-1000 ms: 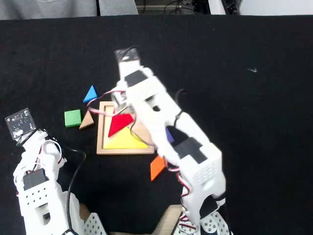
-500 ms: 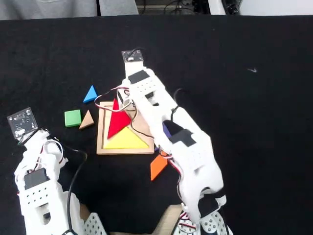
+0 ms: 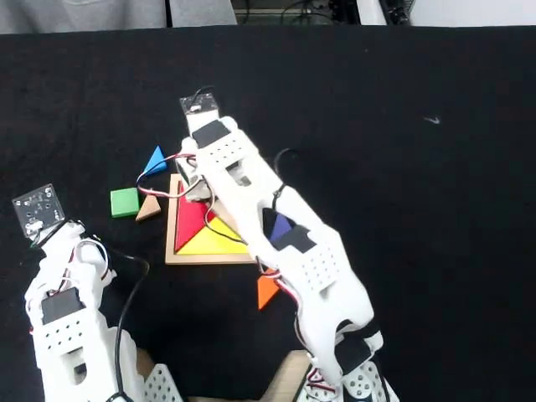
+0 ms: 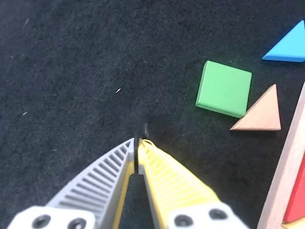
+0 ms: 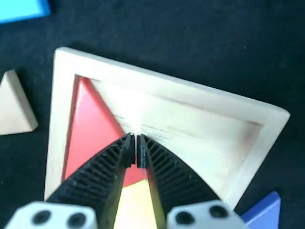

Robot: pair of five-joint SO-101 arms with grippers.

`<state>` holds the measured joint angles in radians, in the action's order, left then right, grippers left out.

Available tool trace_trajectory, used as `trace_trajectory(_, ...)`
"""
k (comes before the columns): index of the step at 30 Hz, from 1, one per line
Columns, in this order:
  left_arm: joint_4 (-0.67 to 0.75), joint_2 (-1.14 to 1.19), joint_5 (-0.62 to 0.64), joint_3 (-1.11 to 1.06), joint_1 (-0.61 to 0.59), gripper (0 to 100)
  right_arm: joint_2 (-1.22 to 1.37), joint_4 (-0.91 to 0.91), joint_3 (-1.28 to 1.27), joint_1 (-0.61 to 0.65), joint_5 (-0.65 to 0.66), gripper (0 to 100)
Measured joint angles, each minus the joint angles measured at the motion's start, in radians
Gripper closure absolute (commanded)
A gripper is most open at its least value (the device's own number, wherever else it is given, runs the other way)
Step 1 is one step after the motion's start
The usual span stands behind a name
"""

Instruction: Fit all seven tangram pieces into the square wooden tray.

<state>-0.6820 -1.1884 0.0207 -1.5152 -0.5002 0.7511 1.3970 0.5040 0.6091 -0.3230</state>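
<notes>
A black cloth (image 3: 435,209) covers the table from edge to edge, evenly lit and flecked with lint, with 1 pale speck (image 3: 431,120) toward its far right. Beyond the far edge lie dark cables (image 3: 289,12), a stretch of grey fabric (image 3: 84,12) and a white panel (image 3: 473,11). A pale wooden board (image 3: 280,378) sits at the near edge.

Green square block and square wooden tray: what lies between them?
Between the green square block and the square wooden tray, the high view shows a small plain wooden triangle.
</notes>
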Motion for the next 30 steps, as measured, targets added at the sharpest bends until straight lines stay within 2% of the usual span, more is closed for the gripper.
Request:
trace_trajectory(6, 0.000, 0.000, 0.000, 0.000, 0.000, 97, 0.000, 0.002, 0.000, 0.006, 0.000, 98.8)
trace_trajectory(14, 0.000, 0.000, 0.000, 0.000, 0.000, 97, -0.051, 0.141, 0.048, 0.006, 0.034, 98.8)
trace_trajectory(23, 0.000, 0.000, 0.000, 0.000, 0.000, 97, -0.404, 0.308, -0.003, -0.025, 0.402, 98.8)
trace_trajectory(30, 0.000, 0.000, 0.000, 0.000, 0.000, 97, -0.744, 0.270, -0.408, -0.176, 0.624, 98.8)
